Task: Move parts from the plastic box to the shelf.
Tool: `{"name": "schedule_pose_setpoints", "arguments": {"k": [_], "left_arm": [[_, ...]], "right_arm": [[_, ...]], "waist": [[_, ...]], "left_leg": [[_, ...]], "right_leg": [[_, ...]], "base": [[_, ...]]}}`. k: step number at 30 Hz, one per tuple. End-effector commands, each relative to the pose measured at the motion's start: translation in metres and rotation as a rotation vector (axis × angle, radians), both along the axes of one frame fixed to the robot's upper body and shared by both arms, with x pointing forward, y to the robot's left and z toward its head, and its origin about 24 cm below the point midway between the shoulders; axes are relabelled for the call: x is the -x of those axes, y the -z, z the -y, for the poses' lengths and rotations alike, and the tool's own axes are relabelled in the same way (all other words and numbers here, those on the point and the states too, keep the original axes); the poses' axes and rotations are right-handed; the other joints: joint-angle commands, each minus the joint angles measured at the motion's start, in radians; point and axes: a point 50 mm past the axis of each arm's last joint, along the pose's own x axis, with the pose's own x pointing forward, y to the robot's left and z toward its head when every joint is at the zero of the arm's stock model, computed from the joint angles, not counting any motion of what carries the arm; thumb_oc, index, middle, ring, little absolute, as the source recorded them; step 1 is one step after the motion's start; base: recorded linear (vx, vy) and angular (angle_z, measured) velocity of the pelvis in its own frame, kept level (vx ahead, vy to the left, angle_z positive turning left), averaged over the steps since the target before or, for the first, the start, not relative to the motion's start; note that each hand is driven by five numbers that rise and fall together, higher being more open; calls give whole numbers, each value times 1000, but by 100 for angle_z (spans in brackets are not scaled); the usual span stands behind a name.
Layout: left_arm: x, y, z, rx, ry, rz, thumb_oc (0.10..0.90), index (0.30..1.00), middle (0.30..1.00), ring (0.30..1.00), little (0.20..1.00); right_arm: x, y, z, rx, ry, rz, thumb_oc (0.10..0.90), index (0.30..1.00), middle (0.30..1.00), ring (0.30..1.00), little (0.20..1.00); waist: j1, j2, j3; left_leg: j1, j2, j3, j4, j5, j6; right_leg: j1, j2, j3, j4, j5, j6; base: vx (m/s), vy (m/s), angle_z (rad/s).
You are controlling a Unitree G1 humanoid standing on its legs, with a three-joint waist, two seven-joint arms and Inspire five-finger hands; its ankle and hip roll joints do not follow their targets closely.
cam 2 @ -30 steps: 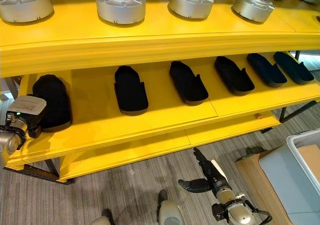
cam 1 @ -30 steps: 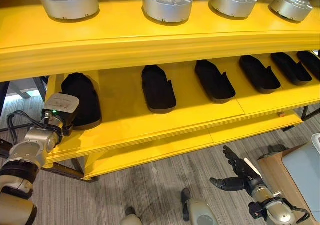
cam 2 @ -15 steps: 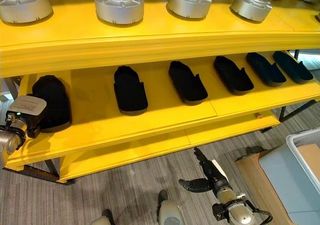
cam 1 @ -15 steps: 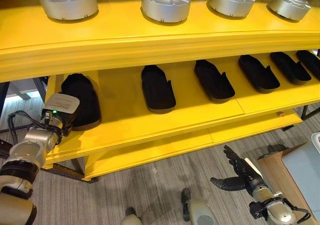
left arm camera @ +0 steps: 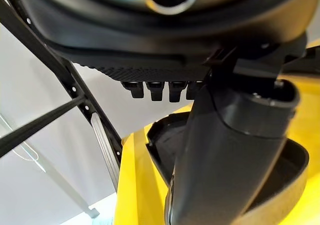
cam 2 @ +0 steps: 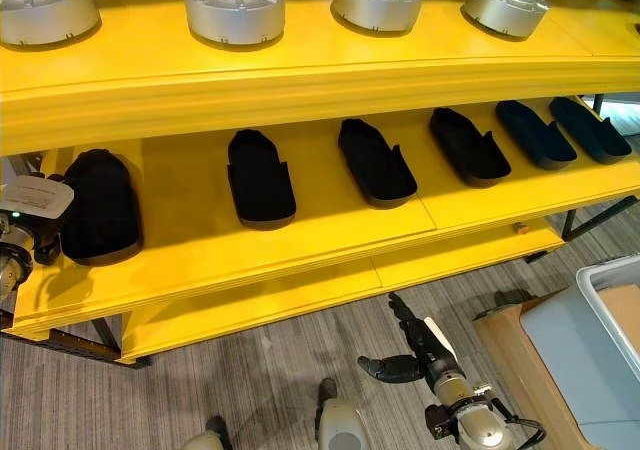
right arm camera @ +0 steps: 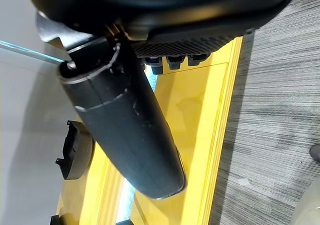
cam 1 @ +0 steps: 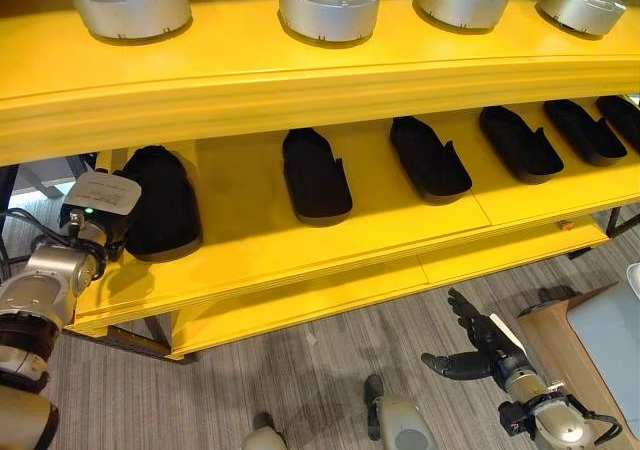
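The yellow shelf (cam 1: 300, 245) carries a row of black shell parts on its middle board. The leftmost black part (cam 1: 165, 202) lies near the board's left end. My left hand (left arm camera: 225, 155) is at that part's left edge, fingers straight, and its thumb reaches over the part's hollow rim (left arm camera: 295, 160) without gripping it. My right hand (cam 1: 485, 350) hangs open and empty over the floor in front of the shelf. The plastic box (cam 2: 612, 295) shows at the lower right by its pale rim.
Several more black parts (cam 1: 316, 175) lie to the right along the middle board. Round silver parts (cam 1: 328, 2) stand in a row on the top board. A brown stand (cam 1: 555, 335) holds the box at the right. Grey carpet (cam 1: 330, 355) lies below.
My left arm has moved slightly up and to the left, still at the leftmost black part, which stays where it was. The right hand has not moved.
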Motion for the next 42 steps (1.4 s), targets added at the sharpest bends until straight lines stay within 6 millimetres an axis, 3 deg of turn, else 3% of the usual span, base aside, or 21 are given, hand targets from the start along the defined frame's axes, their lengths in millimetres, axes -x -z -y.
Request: {"name": "schedule_pose_setpoints", "arguments": {"k": [1,16,20,25,26,33,42], "left_arm": [[3,-71,-16,-129,-36,204,900,1000,1000,1000,1000],[2,-83,-14,-132,-31,227,900,1000,1000,1000,1000],[8,-100,-8,-160,10,264,900,1000,1000,1000,1000],[13,-106,-6,-156,26,304,900,1000,1000,1000,1000],[19,-105,-6,-110,33,336,900,1000,1000,1000,1000],[34,-96,0,34,70,440,900,1000,1000,1000,1000],[37,-55,17,339,101,481,900,1000,1000,1000,1000]], "right_arm": [[-16,-42,9,33,-26,223,900,1000,1000,1000,1000],[-16,-41,10,34,-31,216,900,1000,1000,1000,1000],[-16,-40,11,28,-24,208,900,1000,1000,1000,1000],[-16,-38,10,26,-26,204,900,1000,1000,1000,1000],[-16,-38,11,19,-8,207,900,1000,1000,1000,1000],[-17,-36,11,14,7,204,900,1000,1000,1000,1000],[-20,-34,12,16,28,189,900,1000,1000,1000,1000]], "waist": [[-12,-17,-80],[-8,-14,-81],[3,-11,-83],[10,-10,-81],[25,-14,-79],[31,-11,-75],[31,-11,-68]], "left_leg": [[-107,24,-32,103,-33,15],[-103,23,-32,101,-31,14],[-99,21,-36,98,-31,13],[-94,18,-38,90,-30,12],[-93,18,-41,88,-29,12],[-86,15,-47,82,-29,13],[-87,14,-52,87,-32,16]], "right_leg": [[125,-50,9,-114,-24,72],[131,-50,5,-116,-24,70],[138,-53,-2,-113,-29,69],[144,-53,-6,-113,-32,67],[147,-55,-9,-114,-33,66],[154,-57,-17,-111,-38,62],[159,-56,-19,-110,-41,55]], "base": [[0,0,0],[0,0,0],[0,0,0],[5,1,2],[0,0,0],[7,-2,6],[0,-3,2]]}}
